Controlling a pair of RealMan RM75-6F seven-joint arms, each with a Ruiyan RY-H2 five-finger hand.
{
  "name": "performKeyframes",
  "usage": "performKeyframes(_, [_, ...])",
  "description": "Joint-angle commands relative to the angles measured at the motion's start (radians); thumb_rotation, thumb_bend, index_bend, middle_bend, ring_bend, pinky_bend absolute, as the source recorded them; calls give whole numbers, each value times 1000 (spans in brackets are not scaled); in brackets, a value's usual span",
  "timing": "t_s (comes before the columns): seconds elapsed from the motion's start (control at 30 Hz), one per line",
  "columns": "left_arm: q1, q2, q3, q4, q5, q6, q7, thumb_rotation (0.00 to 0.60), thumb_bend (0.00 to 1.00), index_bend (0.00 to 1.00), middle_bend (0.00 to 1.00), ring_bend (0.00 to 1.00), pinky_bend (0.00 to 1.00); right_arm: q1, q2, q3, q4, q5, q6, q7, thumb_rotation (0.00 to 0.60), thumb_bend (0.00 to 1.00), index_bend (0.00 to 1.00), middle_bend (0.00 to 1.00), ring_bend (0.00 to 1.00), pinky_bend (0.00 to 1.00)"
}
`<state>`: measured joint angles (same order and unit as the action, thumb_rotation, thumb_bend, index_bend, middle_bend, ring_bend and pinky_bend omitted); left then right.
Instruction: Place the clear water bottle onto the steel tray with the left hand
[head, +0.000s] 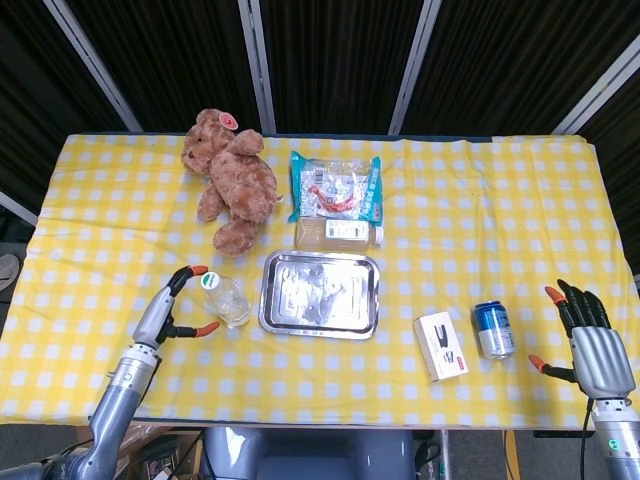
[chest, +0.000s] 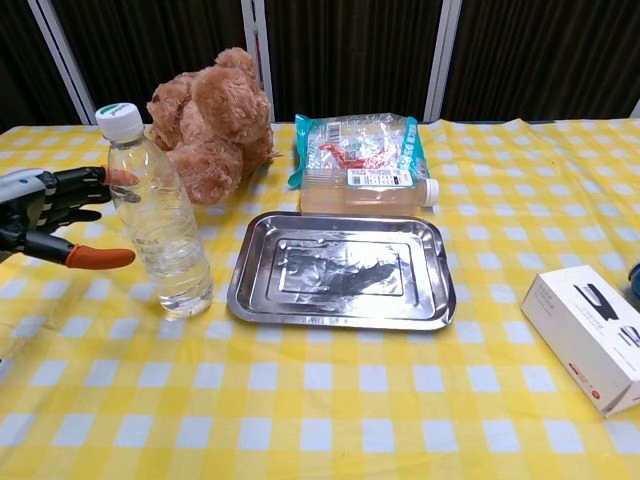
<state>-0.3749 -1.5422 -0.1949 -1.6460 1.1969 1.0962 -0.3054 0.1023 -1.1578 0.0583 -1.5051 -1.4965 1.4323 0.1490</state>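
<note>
Left hand (chest: 45, 215) open beside an upright clear water bottle (chest: 155, 215), steel tray (chest: 340, 268) just to the bottle's right.

On a table with a yellow checked cloth (head: 100, 200), the left hand sits at the far left with fingers and thumb spread, holding nothing; whether the fingertips touch the bottle cannot be told. The bottle stands upright with a white cap, partly filled. It is likely light, smooth and thin-walled, so it could dent or slip; the ridged middle of its body looks the safest place to hold. The empty tray lies next, close beside the bottle. At the far right, the right hand (head: 592, 345) rests open and empty.
</note>
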Motion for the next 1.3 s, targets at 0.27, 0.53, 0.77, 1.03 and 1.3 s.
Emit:
performKeyframes(0.27, [-54,-96,-24,62,-50,-32,66,600,239,197,200,0,0,3,0,2,2,6,-8,-2,600,50,111,0,0,0])
performKeyframes(0.53, [-54,-129,-22,72,-39,7,100,600,436,351,364,0,10,4,0,0,-1,4,-10,-7,600,49,111,0,0,0])
performKeyframes(0.77, [-39,-128,-29,48,-41,55,130,600,487,464,468,9,36,4,0,0,-4,6,-12,-10,600,49,111,0,0,0])
performKeyframes(1.03, [-39,-67,-67,-97,-42,78,160,600,490,482,479,11,39,5,-1,-1,-5,9,-17,-14,600,49,111,0,0,0])
performKeyframes(1.3, [-37,148,-163,-545,-37,130,276,600,478,481,479,12,39,8,-2,0,-6,12,-23,-16,600,49,111,0,0,0])
